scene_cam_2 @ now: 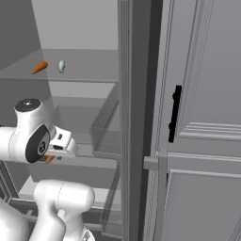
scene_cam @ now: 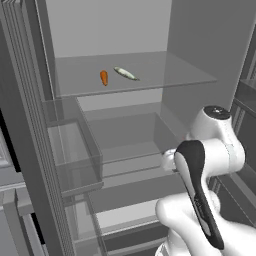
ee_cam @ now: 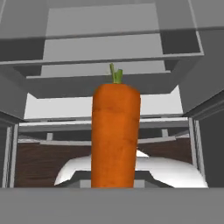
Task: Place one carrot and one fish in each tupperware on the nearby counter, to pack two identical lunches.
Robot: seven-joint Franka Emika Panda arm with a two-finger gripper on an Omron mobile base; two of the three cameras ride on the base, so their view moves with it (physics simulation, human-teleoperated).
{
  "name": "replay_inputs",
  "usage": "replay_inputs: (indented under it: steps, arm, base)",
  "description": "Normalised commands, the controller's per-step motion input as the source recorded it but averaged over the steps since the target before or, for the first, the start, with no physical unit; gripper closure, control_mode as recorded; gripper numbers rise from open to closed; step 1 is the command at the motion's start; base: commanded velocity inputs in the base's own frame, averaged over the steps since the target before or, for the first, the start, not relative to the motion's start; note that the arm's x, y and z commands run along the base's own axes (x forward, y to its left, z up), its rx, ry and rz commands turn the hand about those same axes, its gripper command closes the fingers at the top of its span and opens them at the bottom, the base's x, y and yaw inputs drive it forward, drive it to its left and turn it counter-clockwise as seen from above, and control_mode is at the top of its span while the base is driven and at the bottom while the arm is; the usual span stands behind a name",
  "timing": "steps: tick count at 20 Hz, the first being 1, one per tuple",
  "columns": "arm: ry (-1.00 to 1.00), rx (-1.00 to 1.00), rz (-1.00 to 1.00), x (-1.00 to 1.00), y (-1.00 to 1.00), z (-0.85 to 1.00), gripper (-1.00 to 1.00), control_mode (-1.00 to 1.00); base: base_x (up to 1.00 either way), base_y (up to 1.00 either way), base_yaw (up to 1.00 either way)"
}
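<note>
The gripper is clenching a carrot inside the open fridge. Another carrot and a fish are lying near each other on the glass shelf above.

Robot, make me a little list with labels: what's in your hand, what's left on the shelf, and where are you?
place: inside an open fridge
hand: holds a carrot, green stub away from the camera
top shelf: another carrot and a fish, side by side, not touching
door: open, with clear bins
door's outside: grey, black handle
</note>
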Motion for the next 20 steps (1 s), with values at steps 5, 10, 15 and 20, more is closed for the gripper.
replay_inputs:
  steps: [5, 10, 15, 20]
  arm:
    - [0.05, 0.0, -0.01, -1.0, -0.09, 0.45, 1.0, -1.0]
    - [0.0, 0.0, 0.0, -0.09, 0.0, 0.03, 1.0, -1.0]
    - [0.0, 0.01, -0.01, -0.21, -0.01, -0.01, 1.0, -1.0]
    - [0.0, 0.0, 0.0, 0.0, 0.0, 0.0, 1.0, 1.0]
  base:
    - [0.0, 0.0, 0.0]
    - [0.0, 0.0, 0.0]
    - [0.0, 0.0, 0.0]
    - [-1.0, -0.01, -0.06]
